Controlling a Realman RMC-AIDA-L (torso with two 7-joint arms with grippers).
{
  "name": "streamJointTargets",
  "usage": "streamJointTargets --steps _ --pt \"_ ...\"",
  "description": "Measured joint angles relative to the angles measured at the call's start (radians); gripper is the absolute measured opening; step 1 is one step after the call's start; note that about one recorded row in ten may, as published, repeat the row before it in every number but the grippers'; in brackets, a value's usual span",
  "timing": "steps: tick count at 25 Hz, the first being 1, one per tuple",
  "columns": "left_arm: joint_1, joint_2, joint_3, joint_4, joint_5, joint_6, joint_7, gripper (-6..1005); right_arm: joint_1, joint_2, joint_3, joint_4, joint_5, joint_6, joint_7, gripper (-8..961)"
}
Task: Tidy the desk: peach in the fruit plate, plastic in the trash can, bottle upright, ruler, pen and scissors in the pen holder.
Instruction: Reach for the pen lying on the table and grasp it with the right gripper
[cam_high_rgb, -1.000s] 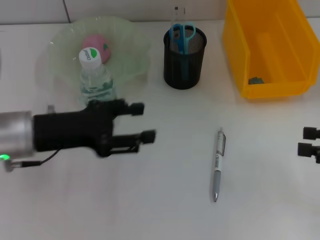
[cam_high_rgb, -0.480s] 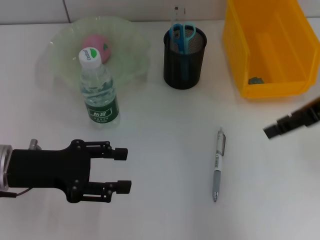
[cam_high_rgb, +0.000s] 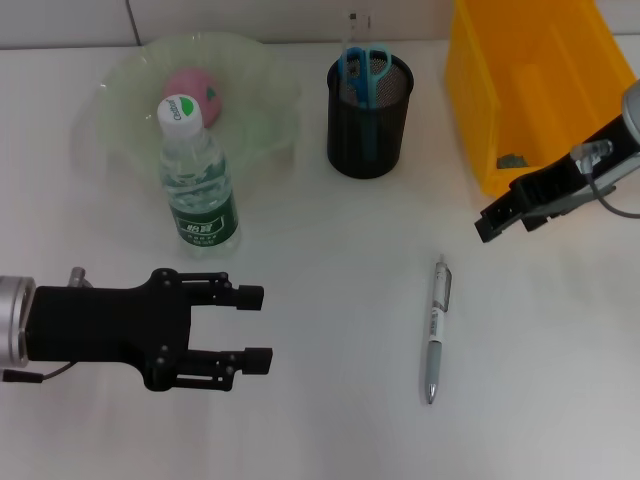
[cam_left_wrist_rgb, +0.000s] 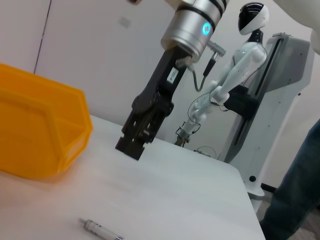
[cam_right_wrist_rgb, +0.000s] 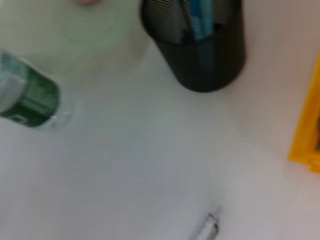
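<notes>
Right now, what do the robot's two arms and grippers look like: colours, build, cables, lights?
The left gripper is matte black with two parallel fingers on linkage bars, mounted on a silver cylindrical wrist, with a thin black cable beneath. The right gripper is also black and blocky; the left wrist view shows it on a silver cuff carrying a glowing blue ring light, with a grey cable looping beside it.

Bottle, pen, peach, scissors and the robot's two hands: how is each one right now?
Bottle: standing upright, cap on.
Pen: lying flat on the desk.
Peach: in the fruit plate.
Scissors: standing in the pen holder.
Left gripper: open, empty, near the bottle.
Right gripper: over the desk beside the trash can.
</notes>
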Motion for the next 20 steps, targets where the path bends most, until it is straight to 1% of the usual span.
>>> streamJointTargets --steps 1,3,5,6,7,10,11,12,14,15,16,17,20 --pt "-0.009 0.001 0.0 0.0 0.0 -0.002 -0.004 734 0.0 0.003 -0.023 0.007 -0.024 0.008 0.033 601" --pt "-0.013 0.001 0.0 0.0 0.0 -0.002 -0.003 735 0.003 0.006 -0.023 0.016 -0.029 0.008 0.039 601" --pt "-0.02 0.001 0.0 0.002 0.0 -0.005 0.002 735 0.016 0.008 -0.003 0.047 -0.025 -0.001 0.041 600" --pt "-0.023 0.0 0.003 0.01 0.0 -0.011 0.006 735 0.037 0.008 0.019 0.091 -0.006 -0.014 0.042 600" --pt "-0.023 0.0 0.003 0.01 0.0 -0.011 0.006 735 0.037 0.008 0.019 0.091 -0.006 -0.014 0.042 600" --pt "-0.026 -0.003 0.009 0.021 0.005 -0.025 0.007 735 0.067 0.006 0.038 0.159 0.022 -0.021 0.042 599" --pt "-0.028 -0.005 0.007 0.023 0.013 -0.027 0.007 735 0.092 0.003 0.045 0.206 0.028 -0.021 0.042 603" --pt "-0.028 -0.005 0.007 0.023 0.013 -0.027 0.007 735 0.092 0.003 0.045 0.206 0.028 -0.021 0.042 607" --pt "-0.034 -0.012 0.005 0.024 0.024 -0.028 0.008 735 0.119 0.001 0.047 0.25 0.017 -0.021 0.042 615" --pt "-0.036 -0.015 0.007 0.024 0.024 -0.029 0.011 735 0.138 0.0 0.047 0.283 0.005 -0.02 0.042 619" --pt "-0.037 -0.017 0.008 0.024 0.024 -0.029 0.014 734 0.182 -0.003 0.047 0.356 -0.03 -0.012 0.042 623" --pt "-0.037 -0.017 0.008 0.024 0.024 -0.029 0.014 734 0.182 -0.003 0.047 0.356 -0.03 -0.012 0.042 628" --pt "-0.043 -0.021 0.01 0.025 0.025 -0.029 0.02 734 0.243 -0.004 0.048 0.435 -0.082 0.004 0.042 640"
